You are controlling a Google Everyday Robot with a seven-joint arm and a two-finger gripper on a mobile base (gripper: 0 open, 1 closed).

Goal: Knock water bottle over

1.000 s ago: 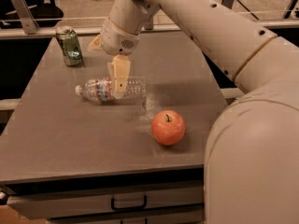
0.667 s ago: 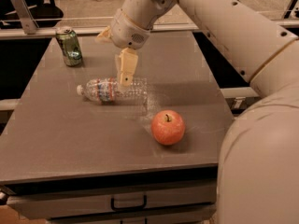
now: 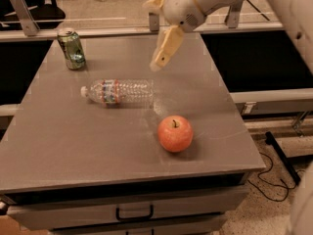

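Observation:
The water bottle point(image 3: 119, 92) is clear ribbed plastic with a white cap and a red, white and blue label. It lies on its side on the grey table point(image 3: 73, 146), cap pointing left. My gripper point(image 3: 161, 53) hangs in the air above and to the right of the bottle, apart from it and holding nothing. One cream finger point(image 3: 167, 45) points down and left; a second finger tip point(image 3: 152, 4) sticks out higher up.
A green drink can point(image 3: 71, 48) stands upright at the table's far left corner. A red apple point(image 3: 175, 133) sits in front of the bottle's base end. Drawers with a handle point(image 3: 133, 214) are below the front edge. A cable lies on the floor at right.
My gripper has risen up and to the right, away from the bottle. The bottle still lies on its side in the same spot. The can and apple have not moved.

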